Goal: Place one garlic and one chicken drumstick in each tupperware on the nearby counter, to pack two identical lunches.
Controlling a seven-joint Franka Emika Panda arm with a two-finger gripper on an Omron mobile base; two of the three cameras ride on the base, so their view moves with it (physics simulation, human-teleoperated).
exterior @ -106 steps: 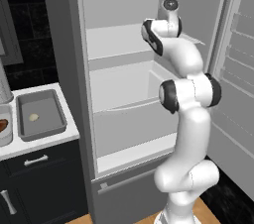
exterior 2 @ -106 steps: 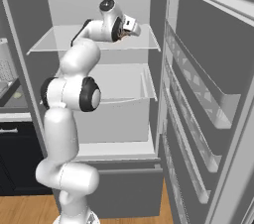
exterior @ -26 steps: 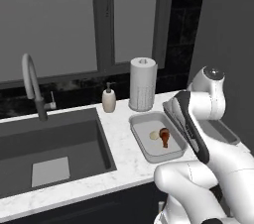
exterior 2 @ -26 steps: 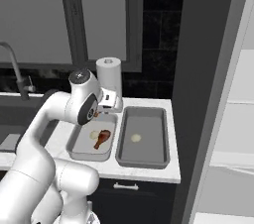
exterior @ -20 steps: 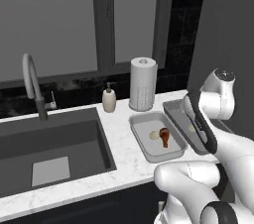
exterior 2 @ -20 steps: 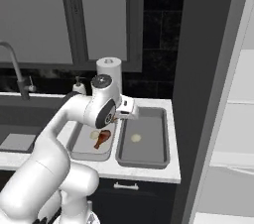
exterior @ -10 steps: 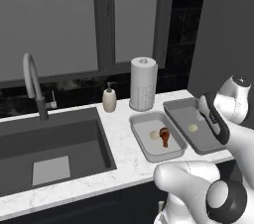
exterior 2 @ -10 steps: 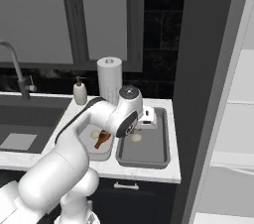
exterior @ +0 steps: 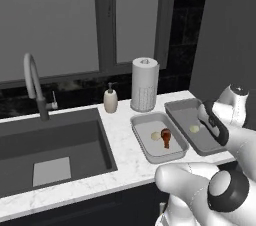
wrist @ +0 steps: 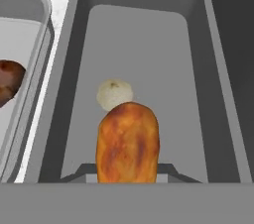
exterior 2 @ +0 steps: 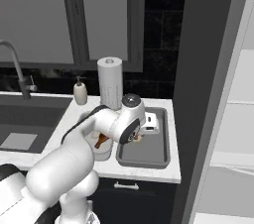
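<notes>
fingers (wrist: 127,171) seemingly clamped on a chicken drumstick (wrist: 127,141) above the right tupperware (wrist: 208,69), beside a garlic (wrist: 114,94).

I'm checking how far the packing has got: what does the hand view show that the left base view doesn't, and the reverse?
The hand view alone shows a chicken drumstick between the gripper fingers, over the right tupperware, just before the garlic lying in it.

The left base view alone shows the sink, faucet, soap bottle, and the full left tupperware holding a garlic and a drumstick.

Both show the two trays, the right one's garlic, and the paper-towel roll.
</notes>
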